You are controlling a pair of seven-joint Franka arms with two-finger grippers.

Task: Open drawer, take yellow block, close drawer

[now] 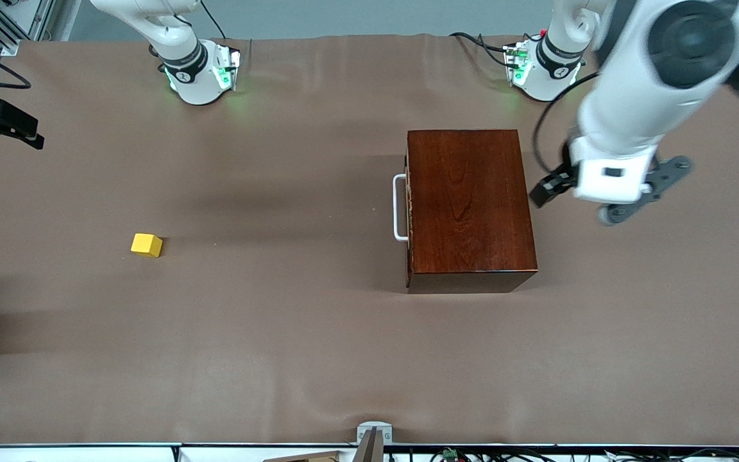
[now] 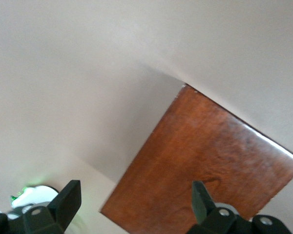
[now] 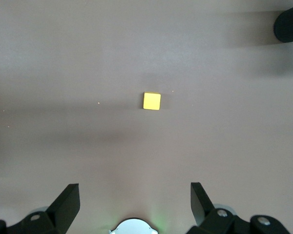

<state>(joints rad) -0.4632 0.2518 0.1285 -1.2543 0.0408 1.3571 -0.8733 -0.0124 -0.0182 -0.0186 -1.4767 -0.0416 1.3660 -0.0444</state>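
- While the pale drawer with white loop handle [image 1: 400, 208] sits closed in its glossy reddish-brown wooden box [image 1: 469, 206], the left gripper [image 2: 134, 200] hangs spread beside it.
- Right gripper [image 3: 135, 201], spread, is over the small yellow cube [image 3: 152, 101].

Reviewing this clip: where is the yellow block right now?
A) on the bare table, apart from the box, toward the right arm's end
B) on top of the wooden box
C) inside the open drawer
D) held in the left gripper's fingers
A: the yellow block sits alone on the table, well clear of the wooden box, whose drawer is shut; neither gripper touches it.
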